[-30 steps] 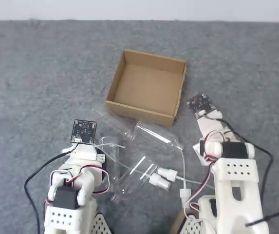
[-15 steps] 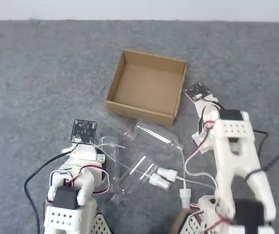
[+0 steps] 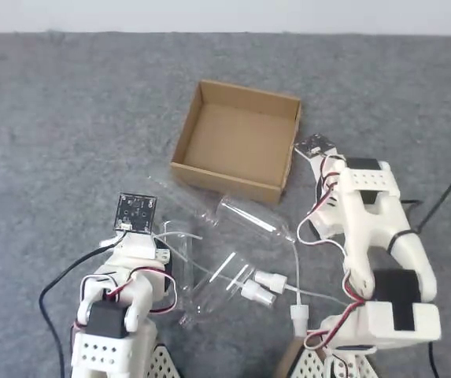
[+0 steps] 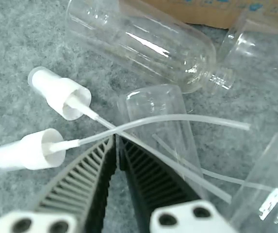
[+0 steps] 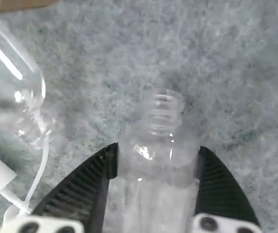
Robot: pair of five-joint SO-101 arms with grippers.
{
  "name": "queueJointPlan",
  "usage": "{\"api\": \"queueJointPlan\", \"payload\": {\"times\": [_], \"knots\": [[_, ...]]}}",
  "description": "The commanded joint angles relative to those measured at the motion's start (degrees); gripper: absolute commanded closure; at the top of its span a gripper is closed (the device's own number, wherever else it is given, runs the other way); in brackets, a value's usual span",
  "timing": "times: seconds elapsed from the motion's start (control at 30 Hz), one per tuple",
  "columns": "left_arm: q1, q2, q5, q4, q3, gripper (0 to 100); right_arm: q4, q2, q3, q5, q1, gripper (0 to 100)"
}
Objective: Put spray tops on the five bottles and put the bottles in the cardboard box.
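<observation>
Just right of the central cardboard box (image 3: 225,179), the right gripper (image 5: 157,150) is closing around a clear bottle (image 5: 162,116); lower left, the left gripper (image 4: 115,145), fingers together, lies beside spray tops (image 4: 61,92).

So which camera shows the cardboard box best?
The high view: the cardboard box shows whole, open top and all four walls. Each wrist view catches just a brown strip of its wall.

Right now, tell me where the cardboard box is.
High view: the open cardboard box sits mid-table, just beyond the clear bottle lying on its side.
</observation>
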Motion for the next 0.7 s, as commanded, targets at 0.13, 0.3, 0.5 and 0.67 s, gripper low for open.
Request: {"api": "queueJointPlan", "payload": {"times": [0.13, 0.3, 0.5, 0.67], "knots": [[0.09, -0.97, -0.18, 0.09, -0.57, 99, 1.1, -0.22, -4.4, -2.2, 0.48, 95.2], [0.09, -0.97, -0.18, 0.09, -0.57, 99, 4.7, -5.93, -4.4, -4.4, 0.31, 99.1], [0.09, -0.97, -0.18, 0.09, -0.57, 99, 9.1, -15.6, -4.31, -6.51, -0.13, 99.2], [0.09, -0.97, -0.18, 0.09, -0.57, 99, 10.51, -22.99, -4.31, -12.57, -0.22, 99.2]]}}
